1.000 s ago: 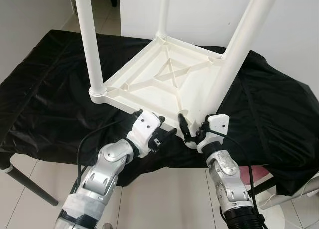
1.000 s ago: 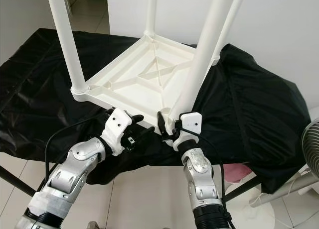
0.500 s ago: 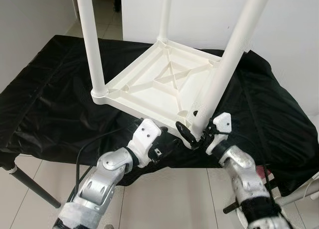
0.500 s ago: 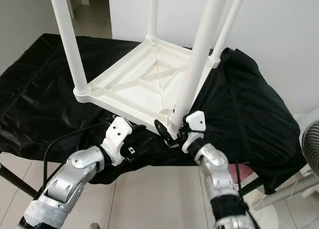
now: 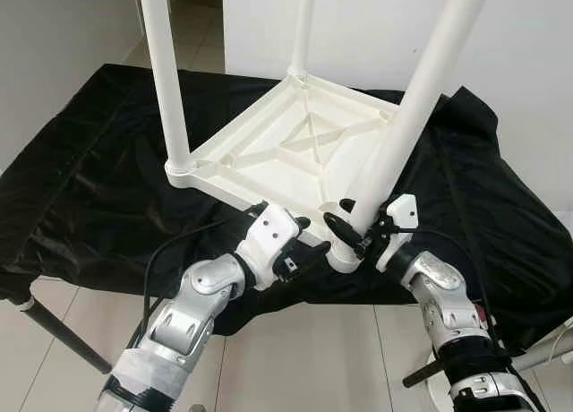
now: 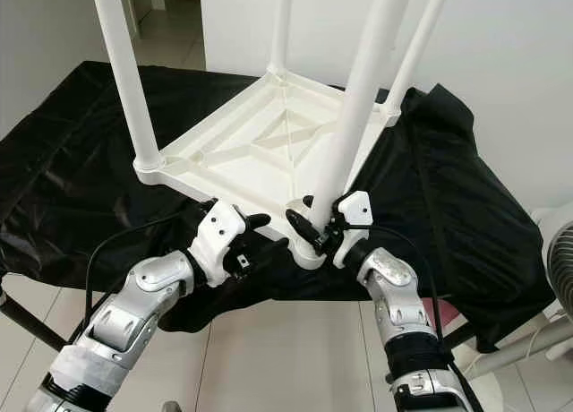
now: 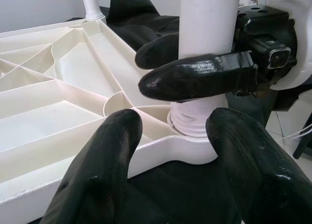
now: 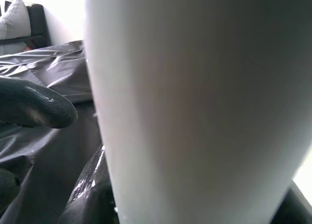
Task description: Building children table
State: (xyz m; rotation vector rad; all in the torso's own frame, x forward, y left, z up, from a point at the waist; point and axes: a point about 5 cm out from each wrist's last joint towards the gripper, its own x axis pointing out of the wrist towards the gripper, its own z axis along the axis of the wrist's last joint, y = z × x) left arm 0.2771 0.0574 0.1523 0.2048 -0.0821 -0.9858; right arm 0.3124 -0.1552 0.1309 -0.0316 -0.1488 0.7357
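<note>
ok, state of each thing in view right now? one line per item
Tabletop: upside down on the black cloth, ribbed underside up.
Near leg: upright in the near corner socket, thread showing at its base, held by the right gripper.
Other three legs: standing in their corners.
Black cloth: draped over the work surface, wrinkled.
Right gripper: shut on the near leg just above the socket.
Left gripper: open, fingers at the tabletop's near edge beside that socket.

White table [image 5: 295,152], black cloth [image 5: 81,206], black-fingered hands.
</note>
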